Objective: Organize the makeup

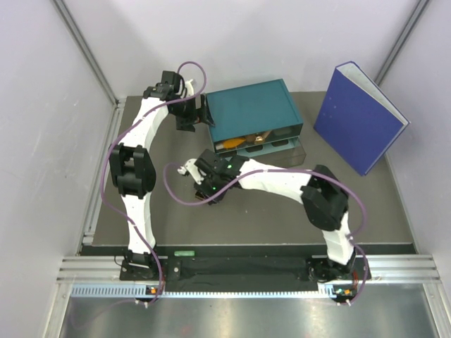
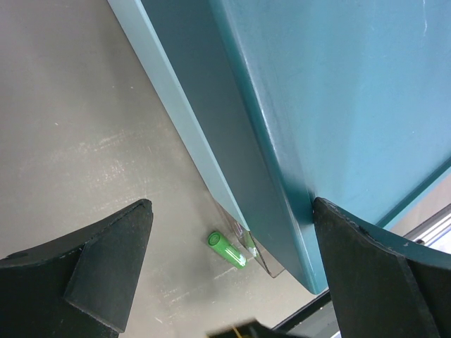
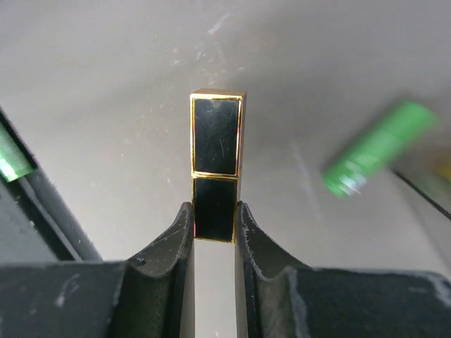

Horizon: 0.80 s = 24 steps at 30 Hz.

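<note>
Your right gripper [image 3: 215, 224] pinches the black-and-gold case [image 3: 217, 137] by its near end, the rest jutting ahead of the fingertips. It looks light, rigid and glossy, so probably slippery; a mid-body hold would be safer. Your left gripper [image 2: 231, 208] gapes wide around the edge of the teal box [image 2: 338, 105].

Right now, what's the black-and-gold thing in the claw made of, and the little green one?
Black-and-gold case: probably glossy hard plastic with metal-looking gold edging; its dark panels reflect light.
Green capsule: likely smooth plastic, with a slight sheen along its side.
</note>
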### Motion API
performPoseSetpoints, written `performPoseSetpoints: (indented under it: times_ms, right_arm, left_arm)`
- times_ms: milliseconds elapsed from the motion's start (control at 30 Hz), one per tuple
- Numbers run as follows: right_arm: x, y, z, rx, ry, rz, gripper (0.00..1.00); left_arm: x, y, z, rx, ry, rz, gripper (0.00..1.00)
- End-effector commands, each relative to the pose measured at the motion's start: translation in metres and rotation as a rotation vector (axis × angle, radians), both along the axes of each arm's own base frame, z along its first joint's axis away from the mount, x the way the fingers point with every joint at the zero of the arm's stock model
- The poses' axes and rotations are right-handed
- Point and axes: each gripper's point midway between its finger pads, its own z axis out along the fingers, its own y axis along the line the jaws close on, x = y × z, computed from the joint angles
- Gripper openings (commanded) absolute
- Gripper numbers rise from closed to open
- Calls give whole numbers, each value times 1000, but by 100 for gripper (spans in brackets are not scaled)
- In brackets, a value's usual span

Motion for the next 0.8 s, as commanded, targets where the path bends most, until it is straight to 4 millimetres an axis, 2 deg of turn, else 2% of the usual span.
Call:
performPoseSetpoints:
  times_ms: [0,133,233,367,467,633,767]
  right_arm:
    - [21,-5,77,110,-172,-44,0]
    - [44,-26,99,73,-314,-119,0]
    - [67,-50,104,-2,-451,-194,0]
    - [95,-80,97,-84,-512,-274,0]
    - [111,-95,87,-116,-508,-314,0]
    - [135,-101,85,-103,-504,-384,0]
    - [143,-101,77,-127,-497,-385,0]
  left_arm:
    - [0,33,-18,109,23,52,99]
    - [0,33,-19,112,26,51,99]
    - [0,33,-20,110,28,51,99]
    - [1,32,-20,108,27,52,99]
    - [2,32,-20,107,27,53,99]
    - [3,31,-22,103,31,52,99]
    - [3,32,-22,106,31,55,99]
